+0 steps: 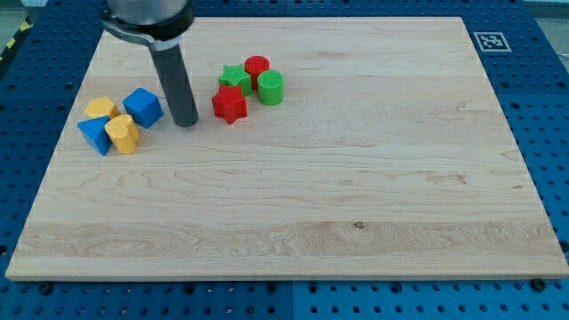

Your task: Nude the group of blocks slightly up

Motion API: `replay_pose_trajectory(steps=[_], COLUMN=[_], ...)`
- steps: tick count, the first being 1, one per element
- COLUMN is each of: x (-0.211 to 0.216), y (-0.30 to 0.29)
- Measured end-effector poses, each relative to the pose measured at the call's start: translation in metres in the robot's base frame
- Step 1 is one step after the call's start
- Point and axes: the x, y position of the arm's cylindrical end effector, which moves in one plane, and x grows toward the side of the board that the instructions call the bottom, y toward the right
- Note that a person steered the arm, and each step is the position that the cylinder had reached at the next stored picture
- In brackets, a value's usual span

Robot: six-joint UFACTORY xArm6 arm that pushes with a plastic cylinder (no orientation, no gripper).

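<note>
My tip [186,123] rests on the wooden board [293,204], between two groups of blocks. To its right are a red star block [229,104], a green star block [235,78], a red cylinder [257,68] and a green cylinder [270,88], packed close together. The red star is a short gap from my tip. To its left are a blue cube [142,108], a yellow block [100,108], a blue triangular block [94,135] and a yellow rounded block [123,134]. The blue cube lies close to the rod's left side.
The board lies on a blue perforated table [533,107]. A black-and-white marker tag [490,41] sits at the board's top right corner. The rod's dark mount [147,18] hangs over the top left of the board.
</note>
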Motion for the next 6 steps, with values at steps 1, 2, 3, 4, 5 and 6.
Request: replay_pose_trajectory(steps=[1,2,3,4,5,6], x=[-0.013,-0.023,-0.018,0.001,-0.007,-0.028], y=[0.029,0.049,0.05,0.047,0.048,0.054])
